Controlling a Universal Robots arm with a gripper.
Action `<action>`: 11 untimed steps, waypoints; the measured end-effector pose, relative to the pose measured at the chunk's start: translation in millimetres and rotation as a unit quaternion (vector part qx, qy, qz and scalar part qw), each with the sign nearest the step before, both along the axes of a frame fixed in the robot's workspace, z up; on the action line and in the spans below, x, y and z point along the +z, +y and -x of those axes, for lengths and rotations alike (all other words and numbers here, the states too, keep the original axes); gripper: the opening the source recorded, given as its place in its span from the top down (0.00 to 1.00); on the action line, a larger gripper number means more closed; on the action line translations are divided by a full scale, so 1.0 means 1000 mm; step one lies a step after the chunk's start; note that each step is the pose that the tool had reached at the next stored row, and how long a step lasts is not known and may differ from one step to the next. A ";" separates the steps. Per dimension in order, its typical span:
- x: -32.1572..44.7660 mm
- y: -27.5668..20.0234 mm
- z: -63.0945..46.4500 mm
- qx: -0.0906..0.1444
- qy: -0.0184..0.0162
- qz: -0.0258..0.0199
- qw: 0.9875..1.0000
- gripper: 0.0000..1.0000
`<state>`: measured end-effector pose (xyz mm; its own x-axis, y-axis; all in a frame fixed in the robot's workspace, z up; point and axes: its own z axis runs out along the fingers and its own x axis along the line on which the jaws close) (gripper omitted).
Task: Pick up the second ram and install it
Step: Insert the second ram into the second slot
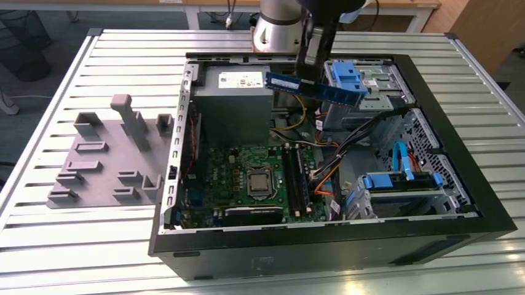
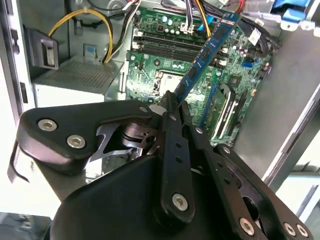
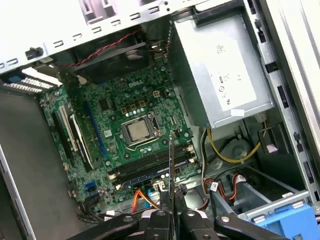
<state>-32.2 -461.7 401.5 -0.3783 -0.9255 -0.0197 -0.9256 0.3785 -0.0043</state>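
The second ram [image 1: 324, 91] is a blue-green stick with black chips. It hangs tilted above the open computer case [image 1: 459, 153], over the gap between the power supply and the drive cage. My gripper [image 1: 306, 74] is shut on it near its middle. In the second wrist view the ram [image 2: 207, 50] sticks out from the shut gripper [image 2: 172, 102] toward the motherboard. In the first wrist view the ram [image 3: 170, 165] shows edge-on as a thin dark line rising from the gripper [image 3: 172, 212], above the long black memory slots [image 3: 145, 167].
Green motherboard [image 1: 238, 166] with a bare processor [image 1: 258, 182] lies in the case floor. Grey power supply [image 1: 233, 92] sits at the back. Blue drive cages [image 1: 348, 74] and loose cables [image 1: 328, 160] crowd the exterior view's right. A grey fixture plate [image 1: 107, 160] rests on the table.
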 end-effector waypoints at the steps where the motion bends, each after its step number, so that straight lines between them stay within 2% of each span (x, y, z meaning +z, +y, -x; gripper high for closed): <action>1: -0.0001 0.0000 0.000 -0.009 0.000 0.000 1.000 0.86; 5: -0.0004 0.0000 0.000 -0.046 0.000 0.000 0.999 0.86; 11: -0.0008 0.0000 0.000 -0.092 0.000 0.000 0.996 0.86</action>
<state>-32.2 -461.7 400.7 -0.5411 -0.8407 -0.0197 -0.8409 0.5412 -0.0043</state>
